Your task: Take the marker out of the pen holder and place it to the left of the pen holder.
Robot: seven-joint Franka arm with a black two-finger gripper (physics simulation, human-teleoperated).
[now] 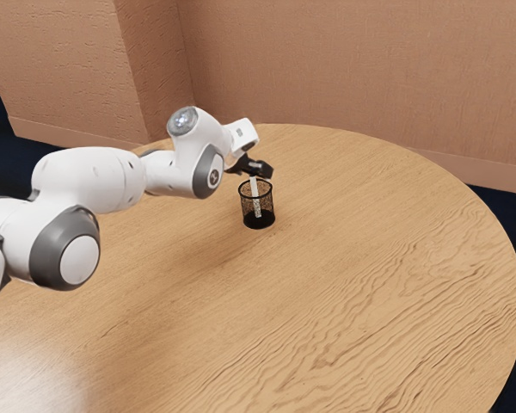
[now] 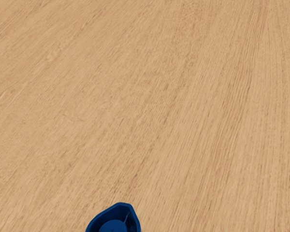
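My gripper [image 1: 257,169] is directly above the pen holder [image 1: 259,220], a black mesh cup standing upright on the table. The white marker [image 1: 256,196] stands in the cup, slightly tilted, its upper part rising past the rim to the dark fingertips. How the fingers stand around its top is too small to tell. In the wrist view, the marker's blue end [image 2: 113,224] appears large at the lower edge, close under my hand.
The round wooden table [image 1: 361,258] extends around the pen holder, and its curved edge runs along the exterior view's right. A brown wall [image 1: 344,69] stands behind the table.
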